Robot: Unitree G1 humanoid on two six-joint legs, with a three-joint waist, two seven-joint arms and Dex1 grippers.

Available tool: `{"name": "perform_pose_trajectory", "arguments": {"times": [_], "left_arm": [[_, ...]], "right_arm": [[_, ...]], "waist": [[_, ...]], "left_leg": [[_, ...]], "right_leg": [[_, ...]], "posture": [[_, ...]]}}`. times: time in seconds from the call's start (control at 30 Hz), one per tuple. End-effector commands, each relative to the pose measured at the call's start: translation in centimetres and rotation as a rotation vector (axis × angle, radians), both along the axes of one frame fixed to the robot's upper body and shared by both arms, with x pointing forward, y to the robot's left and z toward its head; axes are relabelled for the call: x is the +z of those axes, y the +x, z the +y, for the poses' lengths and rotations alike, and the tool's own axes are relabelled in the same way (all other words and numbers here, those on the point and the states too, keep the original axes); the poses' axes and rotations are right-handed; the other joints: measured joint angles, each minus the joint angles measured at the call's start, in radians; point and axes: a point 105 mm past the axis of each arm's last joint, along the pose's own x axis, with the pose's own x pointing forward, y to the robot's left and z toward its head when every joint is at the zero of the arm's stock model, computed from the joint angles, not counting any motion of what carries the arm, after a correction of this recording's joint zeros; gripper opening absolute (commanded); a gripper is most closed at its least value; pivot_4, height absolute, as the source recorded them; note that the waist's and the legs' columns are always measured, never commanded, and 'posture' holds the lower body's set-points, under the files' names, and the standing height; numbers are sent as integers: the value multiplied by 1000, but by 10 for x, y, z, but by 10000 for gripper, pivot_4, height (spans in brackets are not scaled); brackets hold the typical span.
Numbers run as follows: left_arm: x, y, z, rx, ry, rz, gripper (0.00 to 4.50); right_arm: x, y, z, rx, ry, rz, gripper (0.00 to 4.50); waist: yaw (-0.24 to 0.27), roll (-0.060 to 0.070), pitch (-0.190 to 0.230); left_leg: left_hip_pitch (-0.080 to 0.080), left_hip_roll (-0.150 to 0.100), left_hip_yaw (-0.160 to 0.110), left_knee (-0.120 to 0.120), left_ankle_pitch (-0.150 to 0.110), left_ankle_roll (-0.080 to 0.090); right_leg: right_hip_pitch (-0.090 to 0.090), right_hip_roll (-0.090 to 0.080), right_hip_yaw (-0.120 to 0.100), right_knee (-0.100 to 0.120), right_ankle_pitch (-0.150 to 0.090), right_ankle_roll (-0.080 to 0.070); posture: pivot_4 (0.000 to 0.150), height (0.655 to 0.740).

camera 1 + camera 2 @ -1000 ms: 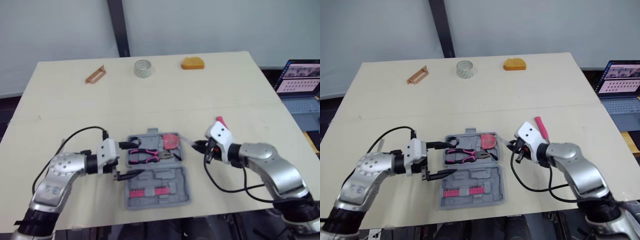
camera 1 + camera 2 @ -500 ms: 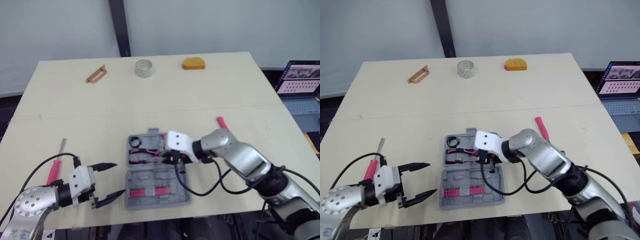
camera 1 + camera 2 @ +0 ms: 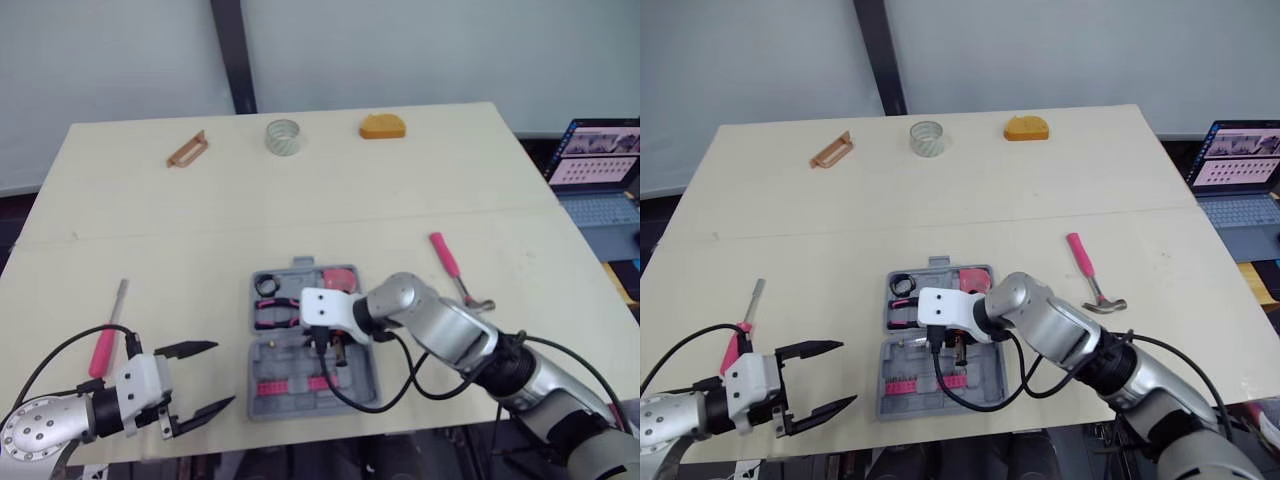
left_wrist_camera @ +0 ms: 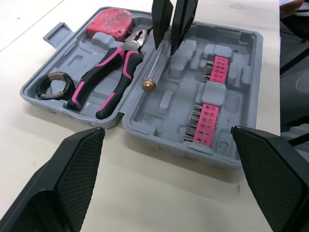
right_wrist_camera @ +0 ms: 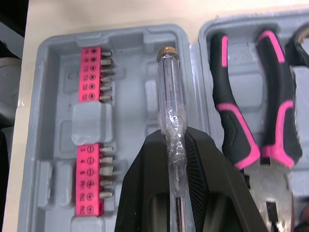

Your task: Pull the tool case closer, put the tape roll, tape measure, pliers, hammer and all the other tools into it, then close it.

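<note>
Now: left gripper (image 3: pixel 222 375) at 7 o'clock, jaws wide, empty. Centre: right gripper (image 5: pixel 175 140), jaws pinching clear screwdriver (image 5: pixel 168 92) over open tool case (image 4: pixel 159 104). Likely light, stiff, slick plastic; firm mid-handle grip suits. Hammer (image 3: pixel 452 268) 3 o'clock; tape roll (image 3: pixel 284 137) 12, far.

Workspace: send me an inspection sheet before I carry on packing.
Surface: pale wooden table, seam across its middle.
Job's things: open grey plastic tool case holds pink-and-black pliers, red tape measure, small black tape roll; pink-handled hammer lies right of it, pink-handled screwdriver left of it.
Clutter: orange-brown handle piece, clear tape roll, orange block along the far edge.
Grippers: left gripper open, left of the case; right gripper shut on clear-handled screwdriver over the case.
Cables: black cable loops under the right wrist.
Surroundings: open laptop beyond the table's right edge.
</note>
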Motion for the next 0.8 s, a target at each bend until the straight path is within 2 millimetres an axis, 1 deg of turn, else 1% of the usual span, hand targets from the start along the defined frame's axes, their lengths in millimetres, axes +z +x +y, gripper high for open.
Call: {"name": "perform_pose_trajectory", "arguments": {"times": [0.03, 0.33, 0.57, 0.8], "left_arm": [[7, -1, 1, 3, 1, -38, 45000], [6, 3, 8, 27, 10, -43, 45000], [6, 7, 10, 33, 15, -45, 45000], [6, 9, 9, 35, 15, -48, 45000]], "right_arm": [[4, -3, 11, 42, 5, -22, 90], [-3, -2, 22, 45, -1, -22, 90], [-5, 1, 21, 38, -19, -36, 90], [-5, -1, 22, 48, -19, -35, 90]], "waist": [[0, 0, 0], [-1, 0, 0], [-4, 0, 0], [-14, 0, 0]], "left_leg": [[0, 0, 0, 0, 0, 0], [0, 0, 0, 0, 0, 0], [0, 0, 0, 0, 0, 0], [0, 0, 0, 0, 0, 0]], "right_leg": [[0, 0, 0, 0, 0, 0], [0, 0, 0, 0, 0, 0], [0, 0, 0, 0, 0, 0], [0, 0, 0, 1, 0, 0]], "posture": [[1500, 7400], [1500, 7400], [1500, 7400], [1500, 7400]]}}
